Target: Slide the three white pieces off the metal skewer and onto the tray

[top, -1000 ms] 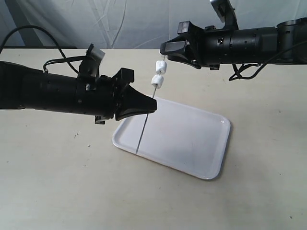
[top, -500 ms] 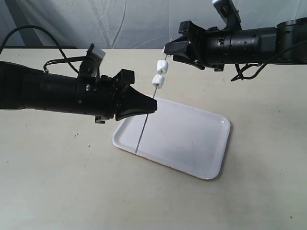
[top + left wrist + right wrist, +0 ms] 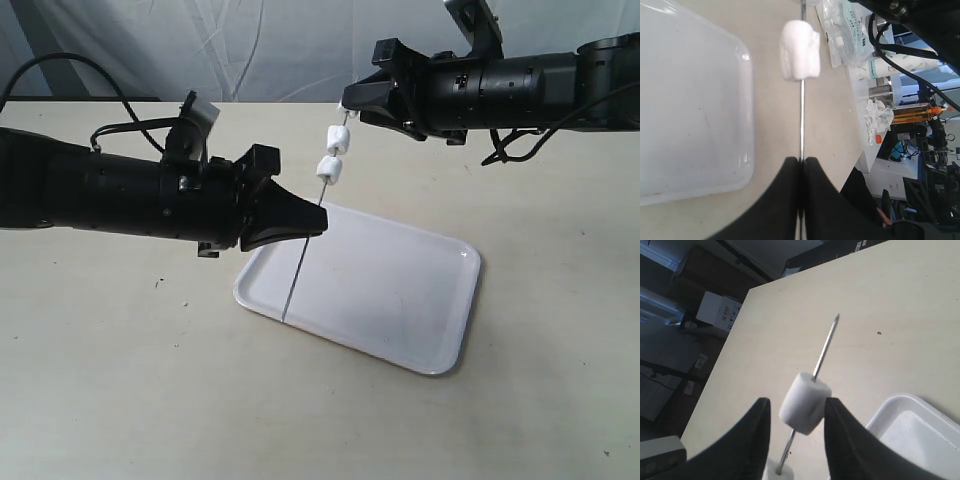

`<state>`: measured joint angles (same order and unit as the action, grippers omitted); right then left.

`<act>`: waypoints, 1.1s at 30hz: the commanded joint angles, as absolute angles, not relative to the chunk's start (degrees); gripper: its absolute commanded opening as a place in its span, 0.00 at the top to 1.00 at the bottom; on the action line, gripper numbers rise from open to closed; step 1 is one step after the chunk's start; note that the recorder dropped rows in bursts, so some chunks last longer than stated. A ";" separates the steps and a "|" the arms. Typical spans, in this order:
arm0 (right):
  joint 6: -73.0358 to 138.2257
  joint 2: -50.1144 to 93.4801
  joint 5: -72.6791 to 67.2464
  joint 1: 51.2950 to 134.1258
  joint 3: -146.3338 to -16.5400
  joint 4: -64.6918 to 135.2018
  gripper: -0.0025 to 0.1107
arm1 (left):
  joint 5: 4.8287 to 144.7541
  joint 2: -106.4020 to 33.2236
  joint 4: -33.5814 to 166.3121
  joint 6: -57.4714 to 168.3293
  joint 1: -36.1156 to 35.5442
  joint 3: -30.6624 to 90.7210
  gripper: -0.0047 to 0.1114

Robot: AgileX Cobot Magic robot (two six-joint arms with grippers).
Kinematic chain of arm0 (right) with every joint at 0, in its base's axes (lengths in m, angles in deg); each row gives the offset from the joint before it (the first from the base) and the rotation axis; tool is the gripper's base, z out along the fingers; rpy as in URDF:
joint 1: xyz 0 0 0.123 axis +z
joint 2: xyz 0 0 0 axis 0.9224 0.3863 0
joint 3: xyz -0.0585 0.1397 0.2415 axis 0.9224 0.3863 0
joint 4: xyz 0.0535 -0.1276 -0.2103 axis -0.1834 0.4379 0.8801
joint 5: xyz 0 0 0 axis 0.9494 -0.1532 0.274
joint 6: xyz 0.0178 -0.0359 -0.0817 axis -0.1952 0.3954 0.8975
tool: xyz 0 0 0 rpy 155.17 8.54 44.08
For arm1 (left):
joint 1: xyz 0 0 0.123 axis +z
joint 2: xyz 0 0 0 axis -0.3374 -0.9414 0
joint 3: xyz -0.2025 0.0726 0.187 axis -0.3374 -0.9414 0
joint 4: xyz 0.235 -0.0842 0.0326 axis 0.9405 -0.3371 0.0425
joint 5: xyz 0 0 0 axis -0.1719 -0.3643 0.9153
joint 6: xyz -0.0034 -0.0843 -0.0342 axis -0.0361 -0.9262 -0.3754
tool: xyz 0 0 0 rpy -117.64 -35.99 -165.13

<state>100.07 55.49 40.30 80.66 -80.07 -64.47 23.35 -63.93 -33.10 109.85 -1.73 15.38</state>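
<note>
The metal skewer (image 3: 300, 265) stands steeply tilted, its lower tip in the air above the near-left rim of the white tray (image 3: 400, 300). My left gripper (image 3: 318, 222) is shut on the skewer (image 3: 802, 120) about halfway up. Three white pieces show, threaded near the skewer's top: an upper one (image 3: 339, 139), partly hidden, a middle one and a lower one (image 3: 328, 169). My right gripper (image 3: 348, 104) is partly closed at the skewer's top end. In the right wrist view its fingers (image 3: 760, 430) flank the upper piece (image 3: 805, 402), with the middle piece (image 3: 779, 471) below. The left wrist view shows one piece (image 3: 800, 49).
The tray (image 3: 690, 100) lies on a beige table (image 3: 120, 380) with a pale cloth backdrop behind. Past the table's edge in the left wrist view, a side shelf holds plastic bags (image 3: 847, 30), bottles and cables.
My right gripper has shifted slightly to the right at the skewer's top. The left gripper, skewer and the two lower pieces stay where they were.
</note>
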 commanded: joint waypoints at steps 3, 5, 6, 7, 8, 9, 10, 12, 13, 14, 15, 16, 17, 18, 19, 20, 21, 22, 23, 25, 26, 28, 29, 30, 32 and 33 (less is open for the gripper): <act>100.13 55.44 40.34 80.63 -80.33 -64.69 0.69 | 21.90 -63.28 -33.58 110.57 -2.08 15.62 0.96; 100.13 55.44 40.34 80.63 -80.33 -64.69 0.77 | 21.90 -63.28 -33.58 110.57 -2.08 15.62 0.96; 100.13 55.44 40.34 80.63 -80.33 -64.69 0.80 | 21.90 -63.28 -33.58 110.57 -2.08 15.62 0.96; 100.13 55.44 40.34 80.63 -80.33 -64.69 0.83 | 21.90 -63.28 -33.58 110.57 -2.08 15.62 0.96; 100.13 55.44 40.34 80.63 -80.33 -64.69 0.85 | 22.01 -63.28 -33.58 110.56 -2.08 15.62 0.96; 100.13 55.44 40.34 80.63 -80.33 -64.69 0.85 | 22.12 -63.28 -33.58 110.56 -2.08 15.62 0.96; 100.13 55.44 40.34 80.63 -80.33 -64.69 0.85 | 22.25 -63.28 -33.58 110.56 -2.08 15.62 0.96; 100.13 55.44 40.34 80.63 -80.33 -64.69 0.85 | 22.25 -63.28 -33.58 110.56 -2.08 15.62 0.96; 100.24 55.44 40.34 80.63 -80.33 -64.69 0.85 | 22.25 -63.28 -33.58 110.56 -2.08 15.62 0.96; 100.24 55.44 40.21 80.63 -80.33 -64.69 0.85 | 22.11 -63.28 -33.58 110.56 -2.08 15.62 0.96; 100.24 55.44 40.21 80.63 -80.33 -64.69 0.85 | 22.01 -63.28 -33.58 110.56 -2.08 15.62 0.96; 100.24 55.44 40.12 80.63 -80.33 -64.69 0.85 | 21.89 -63.28 -33.58 110.56 -2.08 15.62 0.96; 100.24 55.44 39.76 80.63 -80.33 -64.69 0.85 | 21.89 -63.28 -33.58 110.56 -2.08 15.62 0.96; 100.24 55.44 39.38 80.63 -80.33 -64.69 0.85 | 21.75 -63.28 -33.58 110.42 -2.08 15.62 0.96; 100.24 55.44 38.89 80.63 -80.33 -64.69 0.85 | 21.65 -63.28 -33.58 110.44 -2.08 15.62 0.96; 100.24 55.44 37.57 80.63 -80.33 -64.69 0.85 | 21.73 -63.28 -33.58 110.33 -2.08 15.62 0.96; 100.24 55.44 36.88 80.63 -80.33 -64.69 0.85 | 21.88 -63.28 -33.58 110.34 -2.08 15.62 0.96; 100.24 55.44 35.39 80.63 -80.33 -64.69 0.85 | 22.29 -63.28 -33.58 110.34 -2.08 15.62 0.96; 100.24 55.44 34.65 80.63 -80.33 -64.69 0.85 | 22.41 -63.28 -33.58 110.34 -2.08 15.62 0.96; 100.24 55.44 32.99 80.63 -80.33 -64.69 0.85 | 22.61 -63.28 -33.58 109.99 -2.08 15.62 0.96; 100.24 55.44 32.35 80.63 -80.49 -64.69 0.85 | 22.48 -63.28 -33.58 110.02 -2.08 15.62 0.96; 100.11 55.44 31.83 80.63 -81.85 -64.69 0.85 | 21.95 -63.28 -33.58 109.93 -2.19 15.62 0.96; 99.48 55.44 31.73 80.63 -83.11 -64.69 0.85 | 21.95 -63.28 -33.58 109.80 -2.95 15.62 0.96; 99.15 55.44 31.08 80.63 -84.35 -64.69 0.85 | 22.32 -63.28 -33.58 109.19 -3.93 15.50 0.96; 99.15 55.44 30.01 80.63 -86.25 -64.69 0.85 | 22.91 -63.28 -33.58 108.86 -5.33 15.50 0.96; 99.15 55.44 28.84 80.63 -86.93 -64.69 0.85 | 23.06 -63.28 -33.58 108.86 -5.72 15.50 0.96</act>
<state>99.13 55.52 30.51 80.74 -85.39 -64.47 23.40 -63.93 -33.49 109.42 -4.59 15.51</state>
